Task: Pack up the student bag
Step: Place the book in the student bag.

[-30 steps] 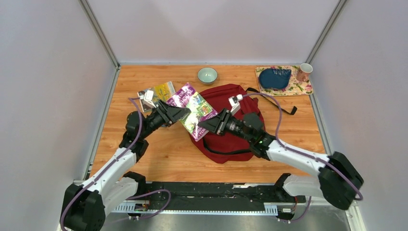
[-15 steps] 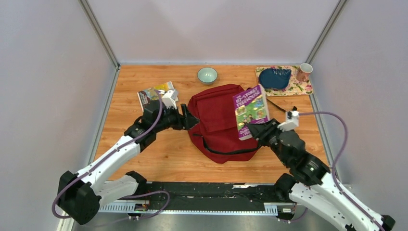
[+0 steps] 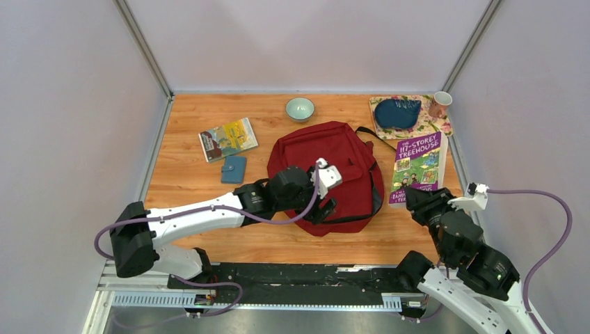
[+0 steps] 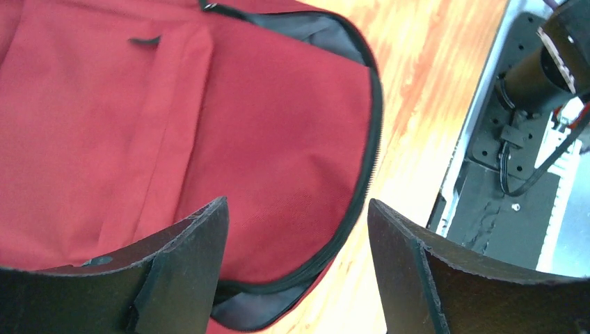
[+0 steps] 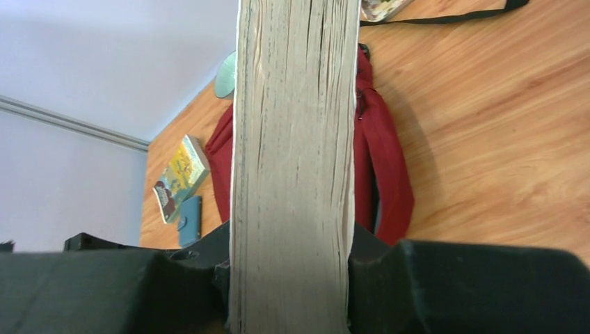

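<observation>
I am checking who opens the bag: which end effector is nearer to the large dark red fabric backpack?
Left. The left end effector hangs open over the near edge of the backpack; the right end effector is off to its right, gripping a purple paperback book.

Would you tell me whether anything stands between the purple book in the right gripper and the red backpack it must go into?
Nothing stands in the gap between the purple book and the student bag. But the left gripper hovers open over the bag's near edge, and the top flap lies flat over the opening.
</observation>
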`<state>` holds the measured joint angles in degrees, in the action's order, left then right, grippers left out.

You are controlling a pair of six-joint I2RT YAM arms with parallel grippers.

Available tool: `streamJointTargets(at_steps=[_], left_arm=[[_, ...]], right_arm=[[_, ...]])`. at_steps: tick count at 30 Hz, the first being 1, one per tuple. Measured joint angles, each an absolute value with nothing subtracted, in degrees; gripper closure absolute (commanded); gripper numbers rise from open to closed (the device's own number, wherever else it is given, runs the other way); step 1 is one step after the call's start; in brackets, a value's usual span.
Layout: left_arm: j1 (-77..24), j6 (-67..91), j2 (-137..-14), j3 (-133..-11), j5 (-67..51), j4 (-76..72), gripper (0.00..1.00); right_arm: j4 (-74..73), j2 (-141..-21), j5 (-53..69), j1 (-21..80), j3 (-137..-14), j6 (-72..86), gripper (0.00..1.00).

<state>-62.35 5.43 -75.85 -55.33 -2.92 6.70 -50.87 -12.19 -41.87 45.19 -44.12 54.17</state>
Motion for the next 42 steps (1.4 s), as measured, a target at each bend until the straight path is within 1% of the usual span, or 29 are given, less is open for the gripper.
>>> streamJointTargets(at_steps=[9, 17, 19, 21, 22, 25, 26, 27, 29, 37, 42], left_arm=[[-67.9, -4.2, -82.8, -58.3, -3.1, 4.3, 0.19], [-70.6, -8.1, -89.1, -61.0, -2.4, 4.0, 0.19], [-71.1, -8.5, -90.8, -61.8, -0.7, 4.0, 0.19], [-71.4, -8.8, -92.6, -62.7, 1.2, 4.2, 0.23], [-71.5, -9.0, -93.4, -63.4, 2.2, 4.6, 0.26], [-71.5, -9.4, -95.4, -65.2, 5.1, 5.5, 0.5], [-71.5, -9.5, -95.7, -65.6, 6.2, 5.5, 0.7], [-71.5, -9.4, -95.8, -65.8, 7.1, 5.8, 0.82], [-71.6, -9.5, -96.0, -66.7, 9.4, 6.8, 1.0], [-71.6, -9.3, -96.0, -68.8, 14.9, 8.5, 1.0], [-71.6, -9.4, -95.0, -68.8, 21.3, 8.0, 1.0]], right_arm=[[-54.7, -11.1, -42.6, 45.2, -44.1, 54.7, 1.0], [-54.8, -11.1, -42.5, 45.2, -43.9, 55.8, 1.0], [-54.8, -11.1, -42.5, 45.2, -43.9, 56.1, 1.0], [-54.9, -11.1, -42.4, 45.2, -43.9, 56.2, 1.0], [-54.9, -11.1, -42.4, 45.2, -43.9, 56.3, 1.0], [-54.9, -11.1, -42.3, 45.2, -43.9, 56.5, 1.0], [-54.9, -11.1, -42.3, 45.2, -43.9, 56.6, 1.0], [-54.9, -11.1, -42.3, 45.2, -43.9, 56.6, 1.0], [-55.1, -11.1, -42.1, 45.2, -43.9, 56.8, 1.0], [-56.1, -11.1, -41.5, 45.2, -43.1, 57.1, 1.0], [-58.5, -11.0, -41.4, 45.2, -43.1, 57.6, 1.0]])
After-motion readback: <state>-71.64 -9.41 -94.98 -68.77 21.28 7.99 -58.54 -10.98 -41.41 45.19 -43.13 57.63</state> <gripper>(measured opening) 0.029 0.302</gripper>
